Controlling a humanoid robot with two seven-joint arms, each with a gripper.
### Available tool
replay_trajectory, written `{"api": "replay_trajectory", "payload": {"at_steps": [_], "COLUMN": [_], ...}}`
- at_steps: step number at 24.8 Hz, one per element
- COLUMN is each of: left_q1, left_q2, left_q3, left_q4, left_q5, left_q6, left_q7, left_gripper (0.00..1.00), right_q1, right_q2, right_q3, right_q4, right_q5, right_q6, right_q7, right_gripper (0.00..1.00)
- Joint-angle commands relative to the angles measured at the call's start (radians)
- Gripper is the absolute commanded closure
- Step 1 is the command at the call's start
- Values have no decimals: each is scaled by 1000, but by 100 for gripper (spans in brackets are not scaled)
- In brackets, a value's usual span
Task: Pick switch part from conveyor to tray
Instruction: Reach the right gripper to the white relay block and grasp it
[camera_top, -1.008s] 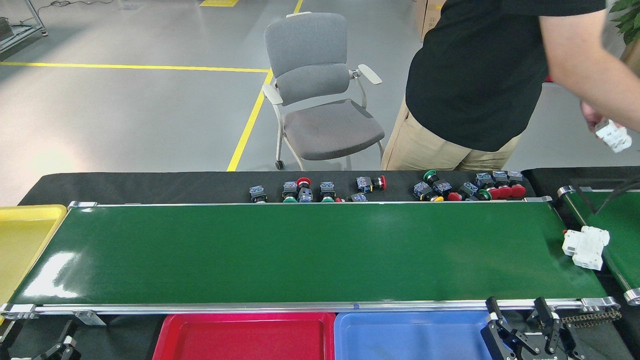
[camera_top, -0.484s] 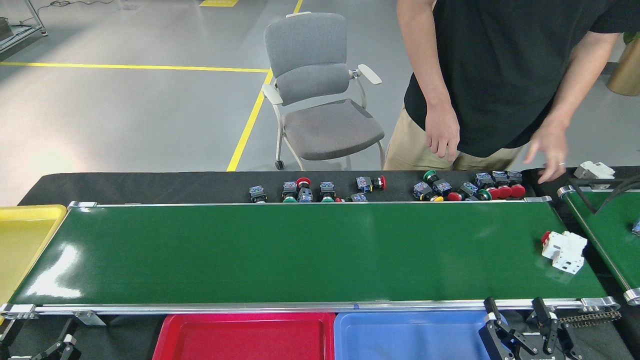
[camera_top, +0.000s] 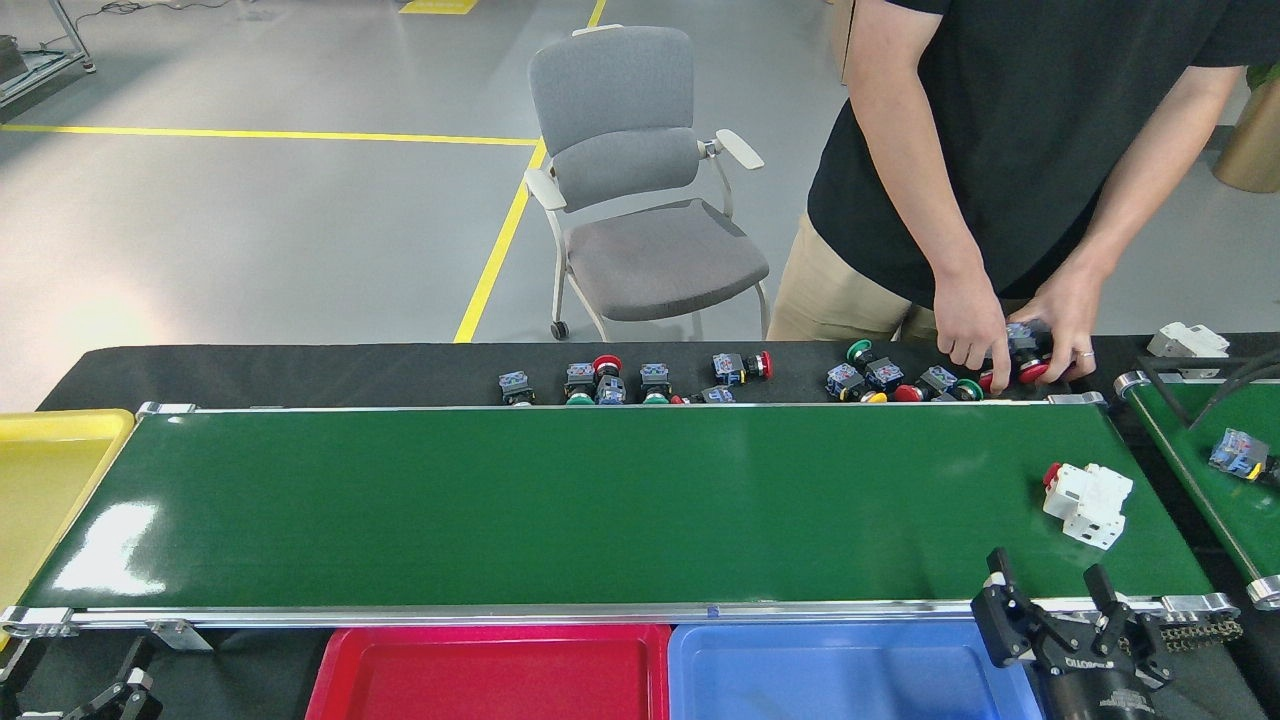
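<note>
A white switch part (camera_top: 1087, 502) with a red end lies on the long green conveyor (camera_top: 600, 505), near its right end. My right gripper (camera_top: 1050, 590) is open at the belt's near rail, just below and left of the part, with nothing between its fingers. Only a dark bit of my left gripper (camera_top: 120, 692) shows at the bottom left corner. A blue tray (camera_top: 830, 670) and a red tray (camera_top: 490, 670) sit below the near rail, and a yellow tray (camera_top: 40, 480) lies at the left end.
A person in a black shirt stands behind the belt, both hands (camera_top: 1010, 335) on the push-button switches (camera_top: 900, 380) lined up on the black cloth. More switches (camera_top: 620, 385) sit mid-table. A second green belt (camera_top: 1220, 470) at right carries a small blue part (camera_top: 1238, 455). A grey chair (camera_top: 640, 180) stands behind.
The white switch part has travelled left along the belt. My right gripper has moved toward the near rail. The person's hands dropped onto the switches, and a small blue part appeared on the right belt.
</note>
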Motion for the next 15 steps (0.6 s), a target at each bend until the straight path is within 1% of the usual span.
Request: {"api": "replay_trajectory", "payload": {"at_steps": [1, 7, 11, 13, 15], "left_q1": [-6, -8, -8, -8, -11], "left_q2": [4, 4, 4, 4, 4], "left_q3": [2, -5, -5, -5, -5], "left_q4": [-13, -15, -15, -15, -15], "left_q5": [3, 3, 3, 5, 3], "left_q6": [-1, -1, -1, -1, -1], "left_q7": [7, 7, 7, 7, 9], "left_gripper": [0, 0, 0, 0, 0], "right_q1": [-33, -78, -130, -164, -194], "right_q2": [-9, -11, -11, -9, -9], "right_q3": [1, 7, 7, 11, 41], "right_q4": [22, 83, 135, 181, 222], "right_q5": [24, 34, 34, 38, 51], "right_q6": [35, 67, 68, 68, 70], "right_q7": [25, 42, 42, 42, 41], "right_gripper": [0, 0, 0, 0, 0]}}
